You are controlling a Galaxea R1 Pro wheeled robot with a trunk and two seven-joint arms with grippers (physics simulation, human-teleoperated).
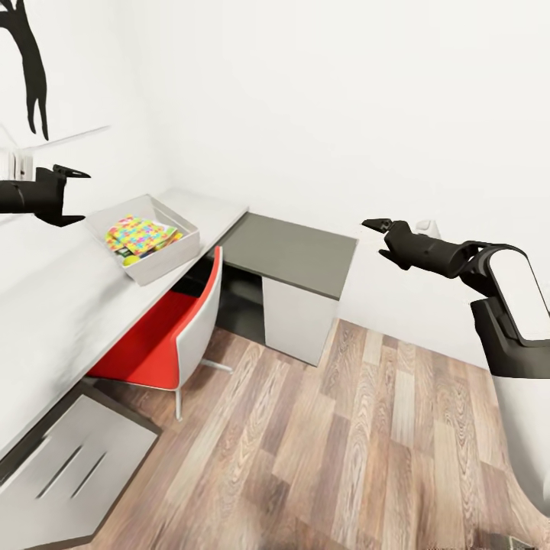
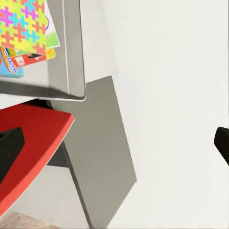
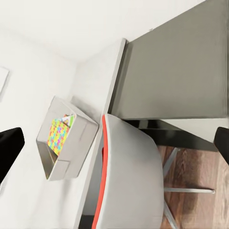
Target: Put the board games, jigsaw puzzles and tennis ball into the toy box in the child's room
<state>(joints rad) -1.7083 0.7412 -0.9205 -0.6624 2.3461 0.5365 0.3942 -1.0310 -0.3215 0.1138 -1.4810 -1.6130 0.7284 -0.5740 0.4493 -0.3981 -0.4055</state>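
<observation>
The toy box (image 1: 172,252) is sitting on the table (image 1: 69,305), at the left. A jigsaw puzzle (image 1: 137,233) and the tennis ball (image 1: 131,260) are lying inside it. A chair (image 1: 172,328) is standing just right of the table, near the box.

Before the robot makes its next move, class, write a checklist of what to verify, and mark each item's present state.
1. Left end effector empty: ok, open, nothing between its fingers.
2. Right end effector empty: ok, open.
3. Toy box on the table: ok, near the edge.
4. Jigsaw puzzle and tennis ball in the box: ok.
5. All six toys inside: cannot tell; the puzzle covers what lies beneath.
6. Red chair clear of the arms: ok.
</observation>
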